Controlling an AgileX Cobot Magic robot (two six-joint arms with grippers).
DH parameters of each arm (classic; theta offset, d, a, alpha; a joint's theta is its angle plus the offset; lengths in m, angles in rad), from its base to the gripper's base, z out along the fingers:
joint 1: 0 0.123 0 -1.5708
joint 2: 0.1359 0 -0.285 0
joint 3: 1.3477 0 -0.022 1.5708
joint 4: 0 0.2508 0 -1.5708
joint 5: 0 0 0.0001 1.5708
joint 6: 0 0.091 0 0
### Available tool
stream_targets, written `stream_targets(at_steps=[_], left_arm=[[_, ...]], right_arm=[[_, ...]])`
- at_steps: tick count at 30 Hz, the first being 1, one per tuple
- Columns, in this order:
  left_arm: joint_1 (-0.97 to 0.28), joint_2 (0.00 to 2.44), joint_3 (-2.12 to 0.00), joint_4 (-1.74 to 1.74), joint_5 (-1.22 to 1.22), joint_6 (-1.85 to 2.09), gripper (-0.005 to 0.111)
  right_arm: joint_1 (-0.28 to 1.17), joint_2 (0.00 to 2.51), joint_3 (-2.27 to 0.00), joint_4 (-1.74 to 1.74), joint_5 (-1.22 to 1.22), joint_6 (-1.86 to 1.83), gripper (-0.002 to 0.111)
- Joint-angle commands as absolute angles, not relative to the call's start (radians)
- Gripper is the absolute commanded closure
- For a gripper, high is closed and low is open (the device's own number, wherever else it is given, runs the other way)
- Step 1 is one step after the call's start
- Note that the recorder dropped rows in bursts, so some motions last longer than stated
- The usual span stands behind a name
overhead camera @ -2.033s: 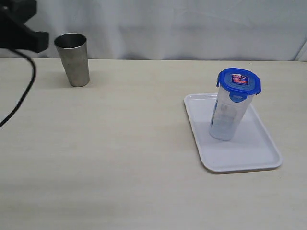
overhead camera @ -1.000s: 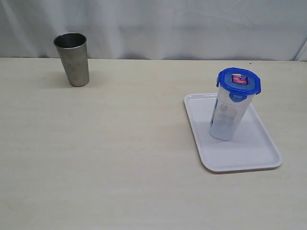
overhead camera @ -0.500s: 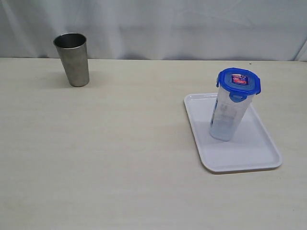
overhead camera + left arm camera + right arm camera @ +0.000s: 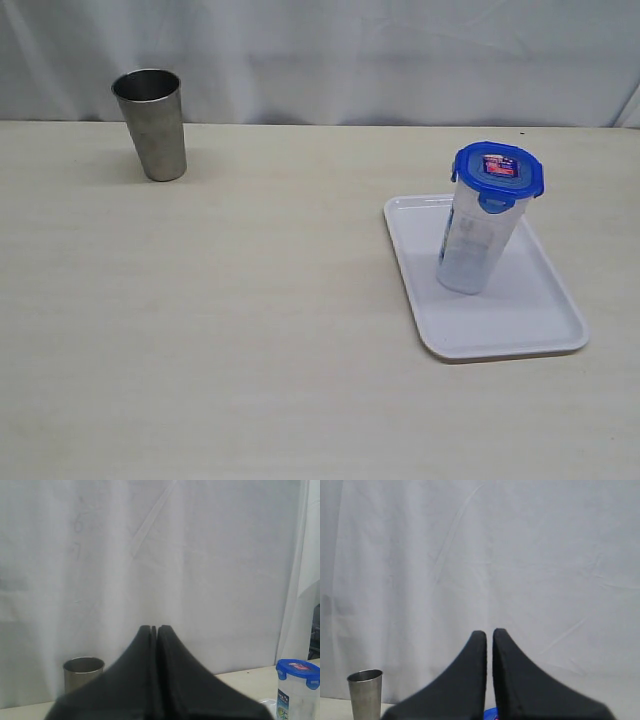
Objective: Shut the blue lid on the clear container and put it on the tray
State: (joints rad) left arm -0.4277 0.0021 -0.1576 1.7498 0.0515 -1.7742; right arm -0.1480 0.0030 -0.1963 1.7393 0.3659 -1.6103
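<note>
The clear container (image 4: 475, 245) stands upright on the white tray (image 4: 500, 325) at the right of the table, with the blue lid (image 4: 498, 168) seated on top. Neither arm shows in the exterior view. In the left wrist view my left gripper (image 4: 154, 627) is shut and empty, held well back, with the container (image 4: 295, 697) and lid (image 4: 298, 669) far off at the frame's edge. My right gripper (image 4: 489, 631) is also shut with only a thin slit between its fingers and nothing held. A sliver of the blue lid (image 4: 490, 713) peeks between them.
A grey stainless-steel cup (image 4: 152, 123) stands at the table's far left, also seen as the cup (image 4: 82, 672) in the left wrist view and the cup (image 4: 365, 692) in the right. A white curtain hangs behind the table.
The left arm, at the exterior view's top left two seconds ago, has left the frame. Container, lid, tray and cup have not moved.
</note>
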Motion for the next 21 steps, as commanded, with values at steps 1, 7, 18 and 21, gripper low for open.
stream_targets(at_steps=[1,7,18,21], left_arm=[[-0.425,0.000,-0.153,1.744,0.049,-1.776,0.107],[-0.425,0.000,-0.153,1.744,0.064,-1.777,0.107],[-0.425,0.000,-0.153,1.744,0.164,-1.836,0.107],[-0.425,0.000,-0.155,1.724,0.232,-2.095,0.107]], right_arm=[[-0.146,0.000,-0.192,1.734,0.367,-1.606,0.104],[-0.146,0.000,-0.192,1.734,0.367,-1.606,0.104],[-0.146,0.000,-0.192,1.734,0.367,-1.606,0.104],[-0.146,0.000,-0.192,1.734,0.367,-1.606,0.104]])
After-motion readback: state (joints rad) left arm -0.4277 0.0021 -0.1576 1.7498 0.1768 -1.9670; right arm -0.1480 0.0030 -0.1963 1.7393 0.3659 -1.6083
